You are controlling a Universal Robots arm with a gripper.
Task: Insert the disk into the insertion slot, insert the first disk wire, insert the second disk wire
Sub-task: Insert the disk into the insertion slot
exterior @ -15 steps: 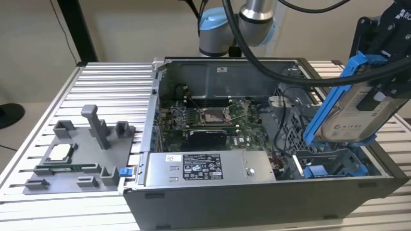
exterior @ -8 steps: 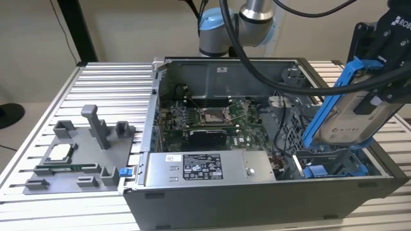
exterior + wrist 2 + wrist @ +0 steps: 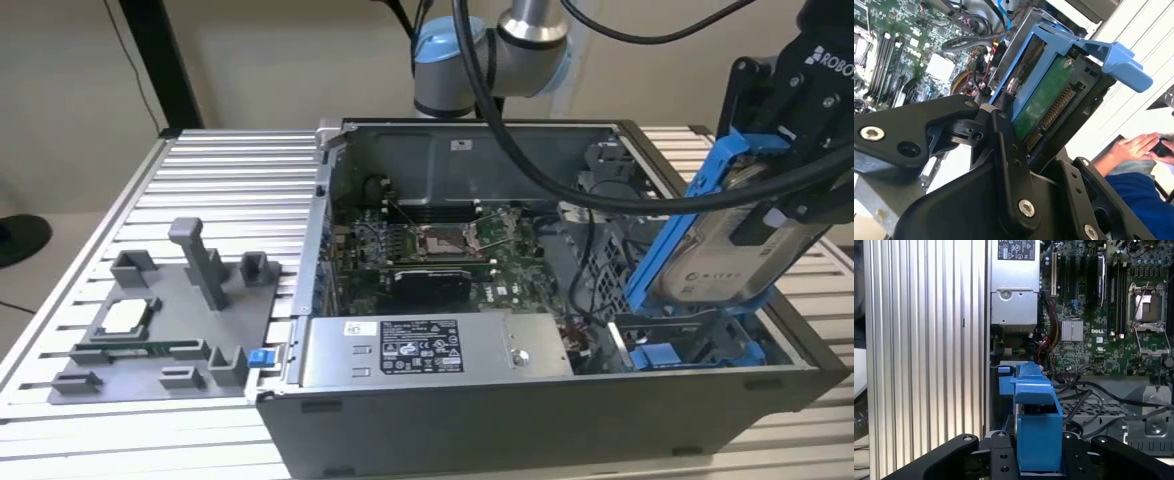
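- Location: the disk [image 3: 727, 255] hangs in the air over the case [image 3: 534, 425], at the exterior view's right. It is nearly upright, with its lower end towards the slot [image 3: 681, 340].
- Seating: the disk is not seated. Whether its lower end has reached the slot mouth cannot be told.
- End effector: the gripper [image 3: 787, 160] is clenched on the disk. In the first wrist view one black finger [image 3: 999, 460] stands at each side of the blue carrier [image 3: 1036, 440], pressed against it.
- Weight and stiffness (judgement): the disk is likely dense for its size and rigid. The plastic carrier likely flexes a little, and its tab [image 3: 1121, 62] more so.
- Fragility (judgement): the disk should not tolerate knocks. In the second wrist view the green board [image 3: 1041, 100] and the connector [image 3: 1054, 115] lie bare, with no wire joined.
- Hold points (judgement): the carrier's side rails are the safe place to grip. The board face and the connector pins are to be left alone. The smooth plastic may slip under a loose grip.
- Arm pose: the arm [image 3: 494, 50] rises behind the case. The wrist reaches out above the case's corner at the exterior view's right, with the gripper pointing straight down.
- Surroundings: the motherboard [image 3: 441, 245] and the power supply [image 3: 427, 350] lie beside the slot, and loose cables [image 3: 1089, 400] lie near it.
- A person's hand [image 3: 1139, 147] rests well apart from the case.
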